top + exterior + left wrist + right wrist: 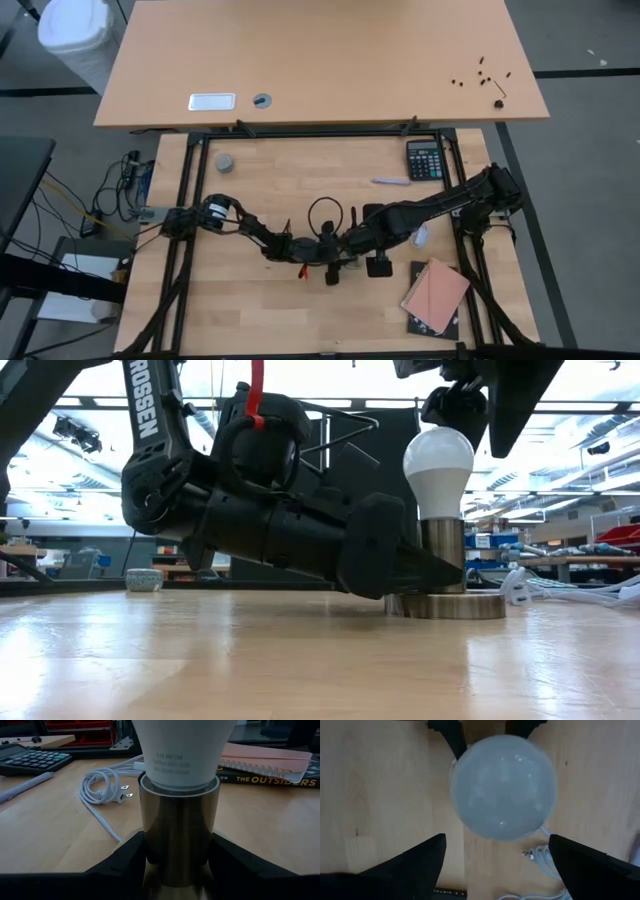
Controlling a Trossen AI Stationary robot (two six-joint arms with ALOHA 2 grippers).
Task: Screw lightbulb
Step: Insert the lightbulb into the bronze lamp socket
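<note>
The white lightbulb [438, 472] stands upright with its narrow end in the metal socket tube [178, 830] of a small lamp. The lamp rests on its round disc base [446, 605] on the table. My left gripper [178, 857] lies low over the table and is shut on the socket tube. My right gripper [496, 837] hangs open above the bulb's dome [502, 785], pointing down. Its fingers are spread wider than the bulb and touch nothing. In the high view the two arms hide the bulb. My left gripper pinches the socket tube low down [150, 852], just above the disc base, between its two fingers [125, 852]. The fingers come nearly level from the table's left side, one on each side of the tube. The lamp stands upright on the table.
The lamp's white cord and plug [102, 790] lie coiled on the table beyond the socket. A calculator [425, 158] and a pen [390, 181] lie toward the far right, and books [437, 295] at the near right. A small grey cap [226, 162] sits at the far left.
</note>
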